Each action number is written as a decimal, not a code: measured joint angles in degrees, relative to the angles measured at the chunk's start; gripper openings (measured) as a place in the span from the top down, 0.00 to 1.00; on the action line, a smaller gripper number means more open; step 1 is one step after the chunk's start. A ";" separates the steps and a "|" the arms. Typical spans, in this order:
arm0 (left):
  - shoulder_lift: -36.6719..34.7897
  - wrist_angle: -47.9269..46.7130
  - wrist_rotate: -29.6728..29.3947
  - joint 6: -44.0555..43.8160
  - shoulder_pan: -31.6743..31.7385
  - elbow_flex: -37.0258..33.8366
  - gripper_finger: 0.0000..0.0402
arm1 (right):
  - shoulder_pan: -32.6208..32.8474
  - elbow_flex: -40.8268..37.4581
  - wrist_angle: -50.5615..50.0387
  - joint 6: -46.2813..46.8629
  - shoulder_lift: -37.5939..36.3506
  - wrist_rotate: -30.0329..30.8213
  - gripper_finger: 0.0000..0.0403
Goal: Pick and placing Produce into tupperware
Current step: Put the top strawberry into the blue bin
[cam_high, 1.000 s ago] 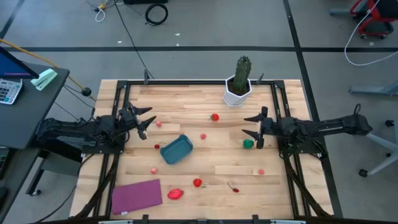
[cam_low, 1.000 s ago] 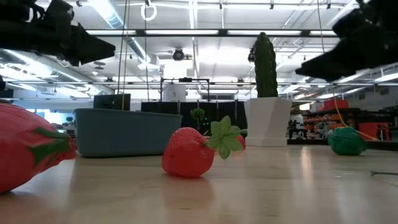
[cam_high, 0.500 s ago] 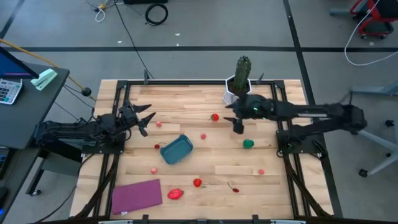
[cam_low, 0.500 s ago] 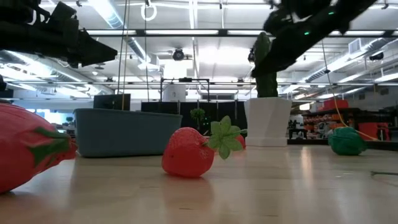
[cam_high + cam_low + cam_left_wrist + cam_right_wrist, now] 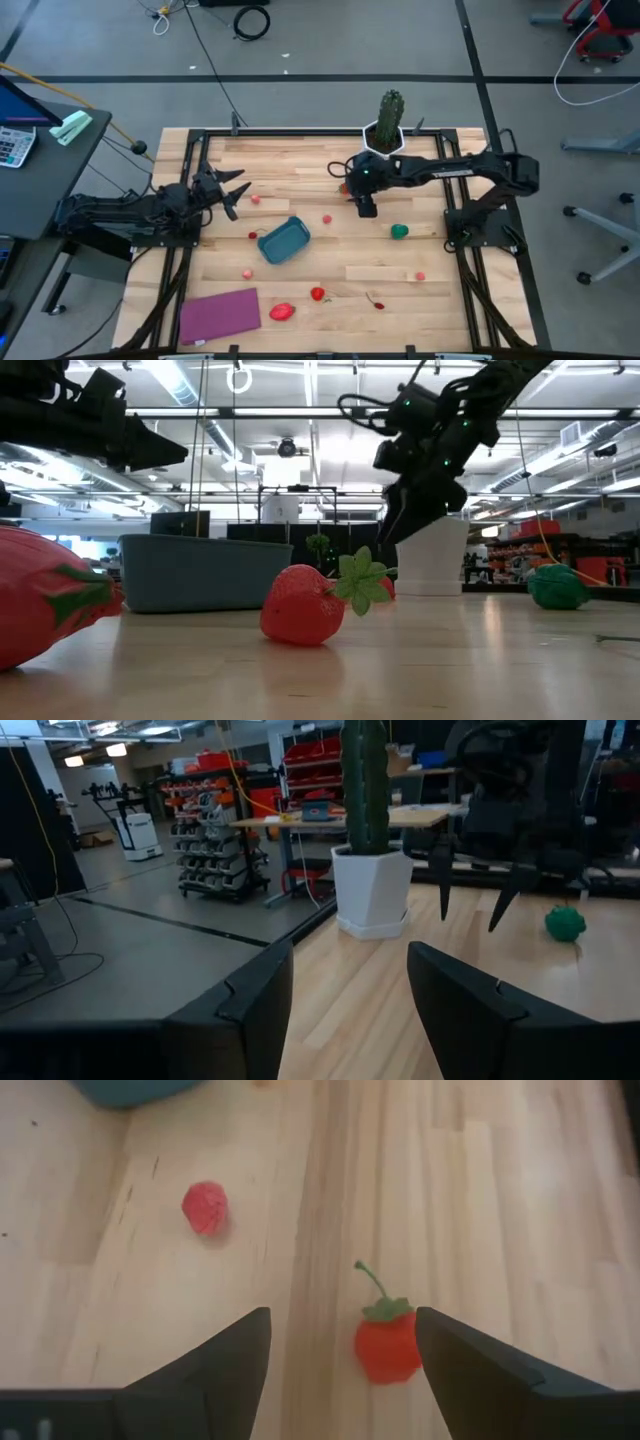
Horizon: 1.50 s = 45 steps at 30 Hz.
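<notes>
The teal tupperware stands left of the table's middle. Small produce pieces lie scattered on the wood: a red piece with a green stalk, a small red berry, a green piece, a strawberry and a large red piece. My right gripper hangs open above the stalked red piece, tipped down, touching nothing. My left gripper is open and level over the table's left side.
A tall cactus in a white pot stands at the far edge, just behind my right arm. A purple mat lies at the near left corner. More pink pieces lie on the near half.
My right gripper has swung from the table's right side toward its middle and far edge, tipping from level to slanting down, and now hangs over the stalked red piece by the cactus. Its fingers have stayed open. No produce has moved.
</notes>
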 joint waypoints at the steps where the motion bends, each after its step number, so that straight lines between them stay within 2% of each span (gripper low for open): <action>1: 0.00 -0.22 0.01 -0.01 0.00 0.00 0.49 | 0.00 0.25 0.36 -0.13 0.98 -0.01 0.36; 11: 0.00 -0.05 0.01 -0.03 0.00 0.00 0.50 | 0.96 0.38 9.67 -6.91 8.81 0.23 0.36; 20: 0.00 -0.05 0.01 0.05 0.00 0.00 0.51 | 0.92 0.36 11.99 -10.37 11.46 4.99 0.36; 25: 0.00 -0.05 0.01 0.06 0.00 0.00 0.51 | 0.21 0.38 13.04 -10.37 11.45 5.18 0.41; 36: 0.00 -0.01 -0.01 0.08 0.00 0.00 0.52 | -0.81 0.38 13.08 -10.26 11.44 3.89 0.58; 45: 0.00 0.11 -0.01 0.12 0.00 0.00 0.52 | -0.83 0.36 14.73 -10.20 14.22 2.87 0.60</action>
